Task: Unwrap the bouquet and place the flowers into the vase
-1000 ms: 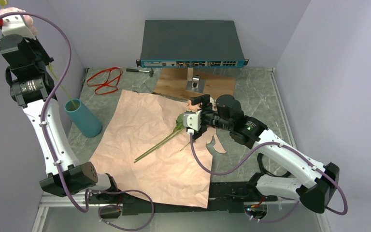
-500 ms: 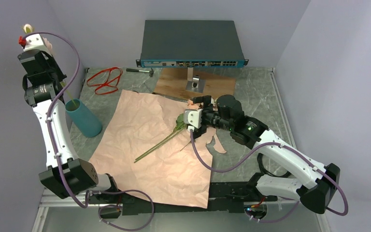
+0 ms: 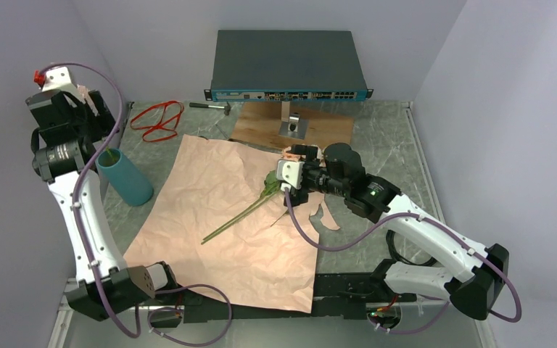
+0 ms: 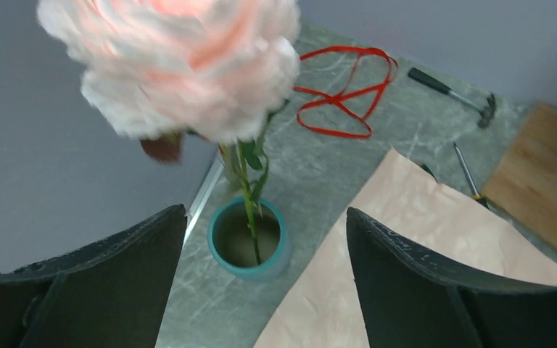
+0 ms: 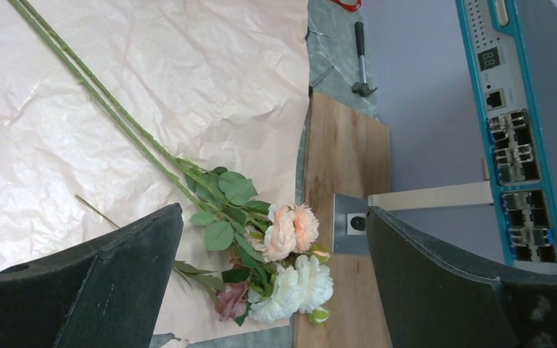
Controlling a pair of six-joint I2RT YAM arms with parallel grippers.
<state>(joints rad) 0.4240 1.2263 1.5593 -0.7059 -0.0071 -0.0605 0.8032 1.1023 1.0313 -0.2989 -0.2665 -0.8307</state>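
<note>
The teal vase [image 3: 125, 177] stands left of the flat pink wrapping paper [image 3: 232, 217]. One flower stands in the vase [image 4: 249, 243]: its green stem [image 4: 249, 210] runs down inside and its pink-white bloom [image 4: 181, 65] sits high and blurred. My left gripper [image 3: 91, 109] hovers above the vase, open [image 4: 265, 212], with the stem loose between its fingers. The other flowers [image 5: 290, 254] lie on the paper, their long stems [image 5: 101, 109] pointing away. My right gripper [image 3: 297, 177] hangs open [image 5: 273, 212] well above the peach and cream blooms, touching nothing.
The loose red ribbon [image 3: 158, 119] lies behind the vase. A small hammer [image 3: 214, 106], a wooden board [image 3: 294, 130] with a metal stand and a network switch [image 3: 286, 65] sit at the back. A screwdriver [image 4: 468, 174] lies by the paper's edge. Walls close both sides.
My left arm came down towards the vase and its gripper opened, letting go of the flower stem now standing in the vase. The right arm barely moved.
</note>
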